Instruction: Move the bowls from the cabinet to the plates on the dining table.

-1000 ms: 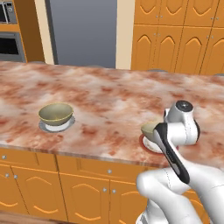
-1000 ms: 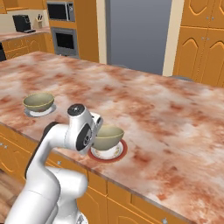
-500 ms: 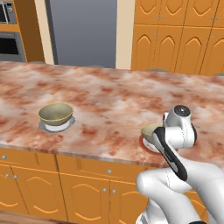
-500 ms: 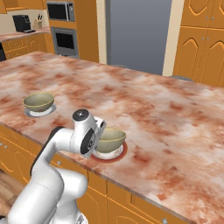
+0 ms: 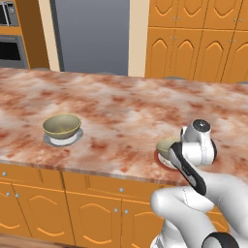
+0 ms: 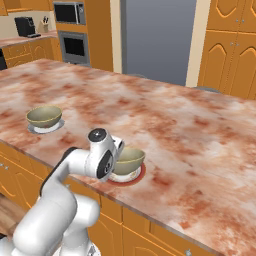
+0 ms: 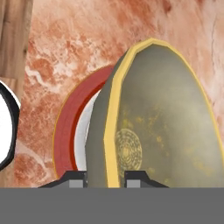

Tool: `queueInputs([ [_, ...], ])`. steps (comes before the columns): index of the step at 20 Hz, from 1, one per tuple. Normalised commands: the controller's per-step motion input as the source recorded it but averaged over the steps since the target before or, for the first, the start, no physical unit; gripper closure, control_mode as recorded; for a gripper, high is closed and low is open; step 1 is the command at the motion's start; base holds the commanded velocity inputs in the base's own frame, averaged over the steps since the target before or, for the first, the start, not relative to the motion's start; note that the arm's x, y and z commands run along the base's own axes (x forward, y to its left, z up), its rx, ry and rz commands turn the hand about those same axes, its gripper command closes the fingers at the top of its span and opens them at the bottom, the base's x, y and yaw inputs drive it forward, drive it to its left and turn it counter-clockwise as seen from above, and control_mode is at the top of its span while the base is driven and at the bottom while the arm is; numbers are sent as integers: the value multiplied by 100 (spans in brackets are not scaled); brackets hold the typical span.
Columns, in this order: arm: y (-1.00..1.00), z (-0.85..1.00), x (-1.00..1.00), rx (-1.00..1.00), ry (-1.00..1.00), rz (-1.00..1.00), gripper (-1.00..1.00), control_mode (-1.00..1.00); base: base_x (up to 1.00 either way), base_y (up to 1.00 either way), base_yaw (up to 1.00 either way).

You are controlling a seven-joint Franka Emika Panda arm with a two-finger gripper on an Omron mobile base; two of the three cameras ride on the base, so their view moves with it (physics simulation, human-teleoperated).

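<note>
The dining table (image 5: 121, 111), a broad island with a reddish-pink marbled stone surface and orange doors below, was seen carrying both place settings near its front edge. On the robot's left, one olive-bronze bowl (image 5: 61, 126) was seated upright on the grey-rimmed plate (image 5: 51, 141), so that half of the task was judged complete. Further to the right, the second bowl (image 6: 129, 159) was resting on the red-rimmed plate (image 6: 137, 176), partly hidden behind the wrist in both base views.

In the hand view the rim of this bowl (image 7: 144, 122) was seen between the two dark fingertips (image 7: 74, 177), one outside the wall and one inside, with the red-rimmed plate (image 7: 65, 127) directly behind it. The end effector (image 7: 106, 178) was therefore judged to be closed on the bowl's rim, or only just beginning to let go; a clear gap at either finger could not be made out.

The step in hand was judged to be the release. It would be done well if the fingers were opened fully before any withdrawal, so that the rim is not dragged. The hand would best be drawn back along its own axis and lifted clear, without sideways sweep, since the bowl could be tipped or slid off the plate.
</note>
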Motion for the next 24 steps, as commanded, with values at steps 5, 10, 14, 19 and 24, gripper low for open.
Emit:
queueInputs([
  [5,-1,-24,6,0,0,0,100,-100,0,0,0],
  [10,0,-24,0,0,3,0,100,-100,0,0,0],
  [14,0,-30,-2,-1,5,0,-100,-100,0,0,0],
  [19,2,-33,0,-2,4,0,-100,-100,0,0,0],
  [24,5,-23,-11,-1,0,0,-100,-100,0,0,0],
])
